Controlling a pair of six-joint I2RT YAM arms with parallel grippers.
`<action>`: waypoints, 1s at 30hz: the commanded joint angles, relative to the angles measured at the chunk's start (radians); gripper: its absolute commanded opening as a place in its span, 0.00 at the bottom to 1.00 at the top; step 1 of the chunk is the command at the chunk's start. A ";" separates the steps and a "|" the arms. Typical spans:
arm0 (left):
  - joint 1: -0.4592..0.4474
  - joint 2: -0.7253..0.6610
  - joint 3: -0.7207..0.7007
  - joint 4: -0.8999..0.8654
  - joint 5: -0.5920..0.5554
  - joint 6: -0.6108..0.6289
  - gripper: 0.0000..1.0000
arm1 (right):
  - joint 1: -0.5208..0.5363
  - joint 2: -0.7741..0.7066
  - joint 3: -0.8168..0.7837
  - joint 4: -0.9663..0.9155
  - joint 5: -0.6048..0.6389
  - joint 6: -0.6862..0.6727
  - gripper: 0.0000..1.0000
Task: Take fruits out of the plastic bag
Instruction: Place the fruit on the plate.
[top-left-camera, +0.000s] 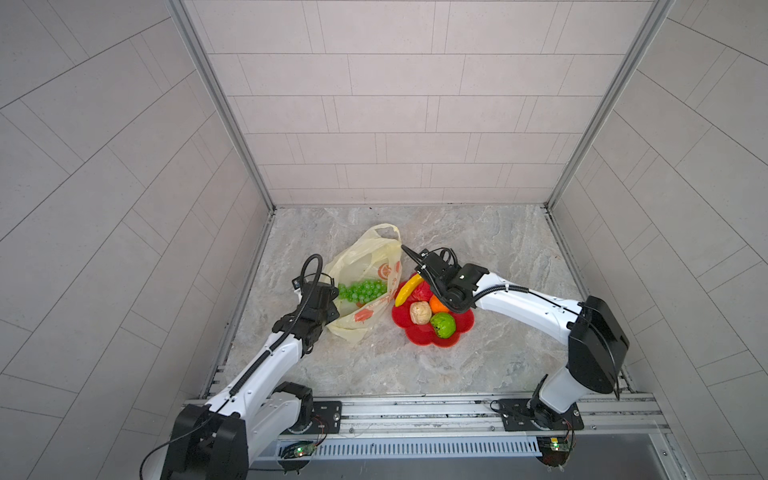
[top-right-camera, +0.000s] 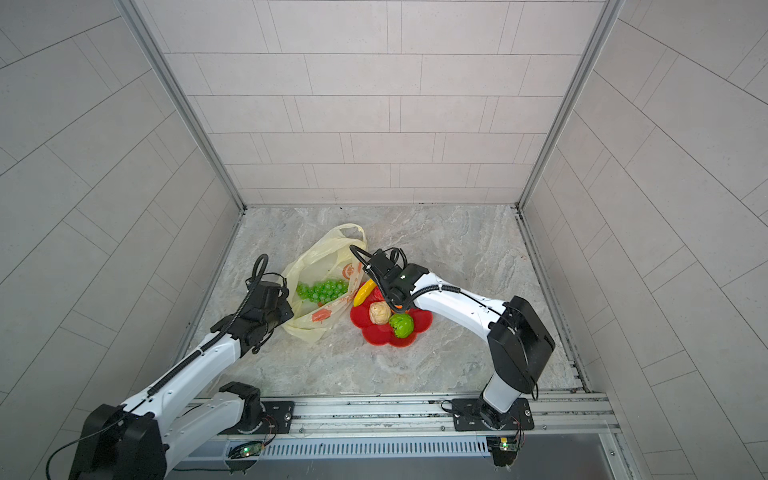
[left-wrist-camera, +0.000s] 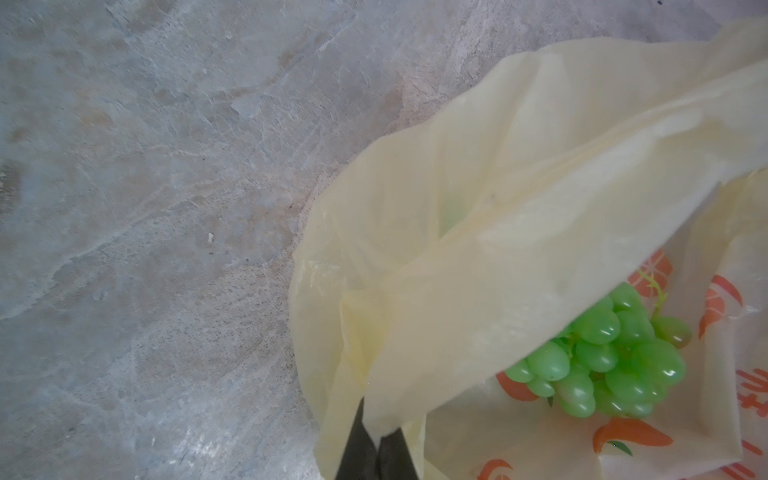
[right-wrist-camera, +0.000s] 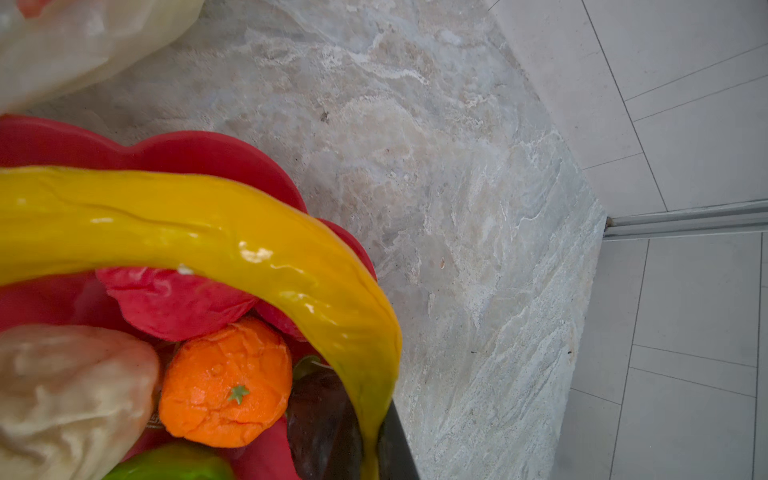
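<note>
Both top views show the red flower-shaped dish (top-left-camera: 419, 338) nearest, just right of centre on the bench (top-left-camera: 498, 232). It holds the green apple (top-left-camera: 443, 325), the beige piece (top-left-camera: 420, 312) and the orange (top-left-camera: 437, 304). Right wrist view: the right pincer (right-wrist-camera: 372, 463) is closed on the thin end of the yellow banana (right-wrist-camera: 199, 224), which arches over the dish rim. Left of the dish lies the plastic bag (top-left-camera: 365, 253), mouth open, with the green grape bunch (top-left-camera: 360, 291) inside. Left wrist view: the left pincer (left-wrist-camera: 378, 442) is clamped shut on the bag's edge. One loop handle (top-left-camera: 384, 226) lies farthest up the frame.
</note>
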 joint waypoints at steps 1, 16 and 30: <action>0.002 -0.014 0.000 -0.026 -0.008 0.005 0.00 | 0.001 0.018 0.017 -0.002 0.046 -0.070 0.04; 0.002 -0.004 0.000 -0.019 -0.013 0.003 0.00 | 0.034 0.070 0.029 0.067 0.140 -0.142 0.12; 0.001 -0.003 0.002 -0.023 -0.020 0.005 0.00 | 0.121 -0.003 -0.022 -0.018 0.222 0.009 0.13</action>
